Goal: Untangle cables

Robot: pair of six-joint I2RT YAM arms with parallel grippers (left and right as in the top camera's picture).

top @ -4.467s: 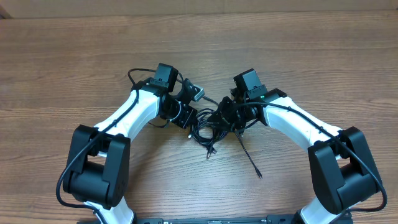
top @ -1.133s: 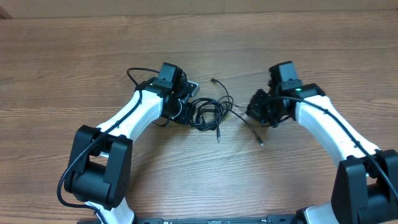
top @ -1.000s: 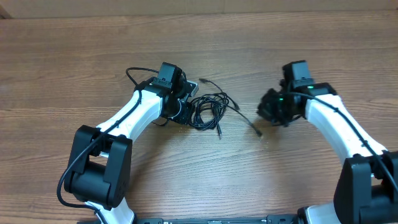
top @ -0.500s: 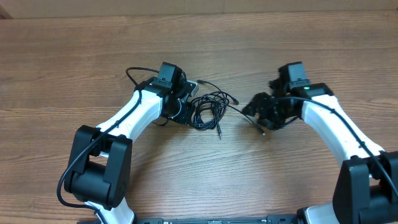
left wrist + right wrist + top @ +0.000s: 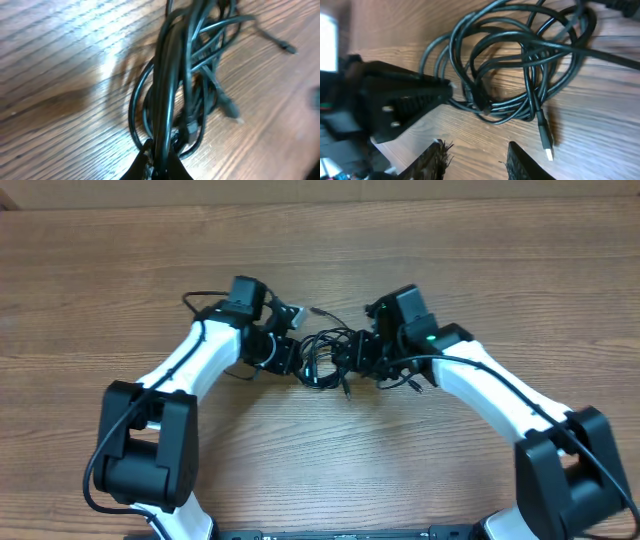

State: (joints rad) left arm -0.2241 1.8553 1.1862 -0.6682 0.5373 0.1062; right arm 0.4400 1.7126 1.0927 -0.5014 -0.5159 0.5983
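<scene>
Left gripper (image 5: pixel 159 167) at nine o'clock of the cables (image 5: pixel 167 90), pinching the coil's strands, right gripper (image 5: pixel 476 150) at three o'clock, fingers parted above the wooden table (image 5: pixel 605 150)

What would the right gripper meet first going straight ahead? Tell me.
Probably the cables: the right gripper points at the coil's near strands, though depth is unclear. The left gripper, holding that coil, sits off to one side.

Left tool (image 5: pixel 285 355) and right tool (image 5: pixel 362 358) flank bunched cables (image 5: pixel 325 362).
</scene>
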